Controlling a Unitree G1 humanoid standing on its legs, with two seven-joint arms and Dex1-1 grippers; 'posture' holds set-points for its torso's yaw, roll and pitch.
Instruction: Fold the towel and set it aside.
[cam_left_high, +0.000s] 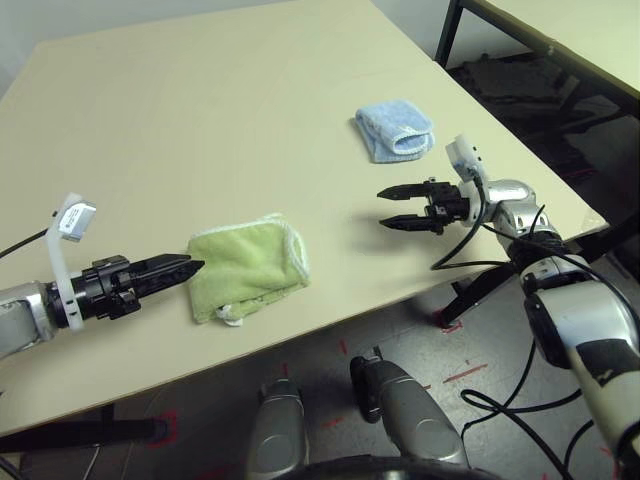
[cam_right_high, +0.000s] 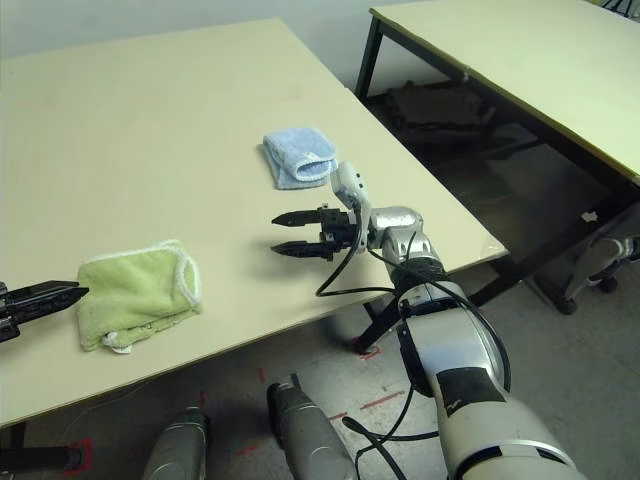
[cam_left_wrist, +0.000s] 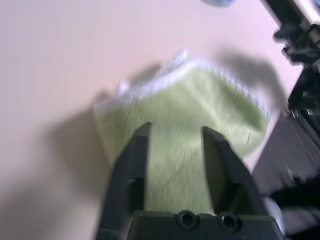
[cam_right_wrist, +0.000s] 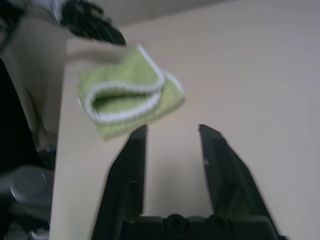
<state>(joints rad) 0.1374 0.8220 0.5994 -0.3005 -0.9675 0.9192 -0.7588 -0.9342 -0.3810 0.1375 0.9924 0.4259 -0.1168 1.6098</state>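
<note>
Green towel (cam_left_high: 247, 269) folded, between both empty, part-open claws: left (cam_left_high: 190, 266), right (cam_left_high: 385, 208)

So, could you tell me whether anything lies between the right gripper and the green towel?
Nothing visible does. Bare table separates the right gripper from the folded towel. The blue cloth lies farther back, off that line. The left gripper is at the towel's opposite edge.

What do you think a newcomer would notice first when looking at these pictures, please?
Probably the light green towel, folded into a small bundle near the front edge of the beige table. Next come the two black grippers flanking it with nothing in them: the left gripper right at its edge, the right gripper open and well apart. A smaller light blue cloth lies folded farther back.
</note>
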